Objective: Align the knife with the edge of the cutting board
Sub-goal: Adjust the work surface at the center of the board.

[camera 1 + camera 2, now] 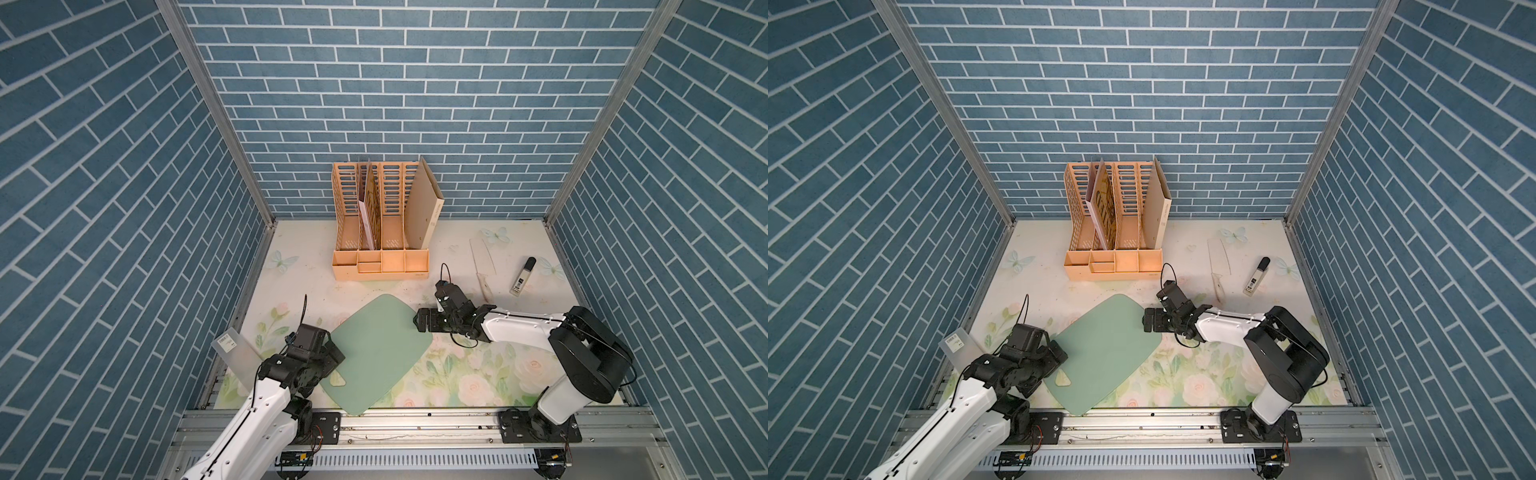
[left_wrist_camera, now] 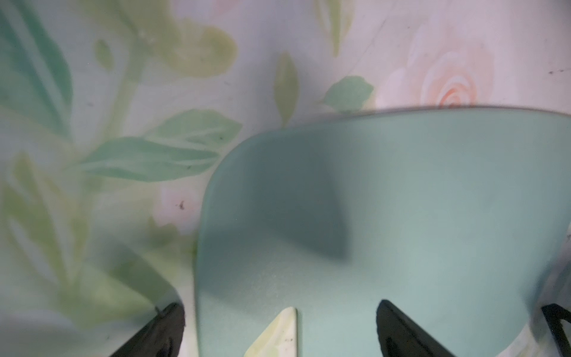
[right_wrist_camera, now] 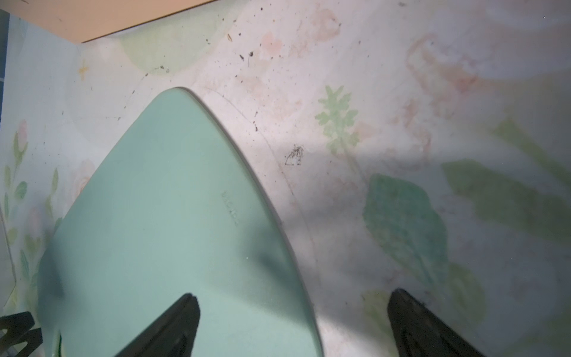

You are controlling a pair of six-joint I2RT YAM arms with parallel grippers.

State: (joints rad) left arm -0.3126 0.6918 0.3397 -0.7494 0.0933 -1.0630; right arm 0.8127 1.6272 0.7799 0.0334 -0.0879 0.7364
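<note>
The pale-green cutting board (image 1: 376, 353) (image 1: 1104, 353) lies flat and askew on the floral table, its triangular hole (image 1: 338, 379) near the front left. The knife (image 1: 483, 266) (image 1: 1218, 266) lies far to the back right, blade away and slim handle nearer, well apart from the board. My left gripper (image 1: 337, 356) (image 2: 281, 327) is open and straddles the board's left edge by the hole. My right gripper (image 1: 419, 322) (image 3: 293, 306) is open over the board's right edge (image 3: 278, 216), one finger (image 3: 182, 318) above the board and one above the table. Neither holds anything.
A peach file organizer (image 1: 380, 232) stands at the back centre. A white tube with a black cap (image 1: 523, 276) lies right of the knife. A frosted sheet with a barcode label (image 1: 237, 357) leans at the left wall. Brick-pattern walls enclose three sides; a metal rail (image 1: 415, 419) runs along the front.
</note>
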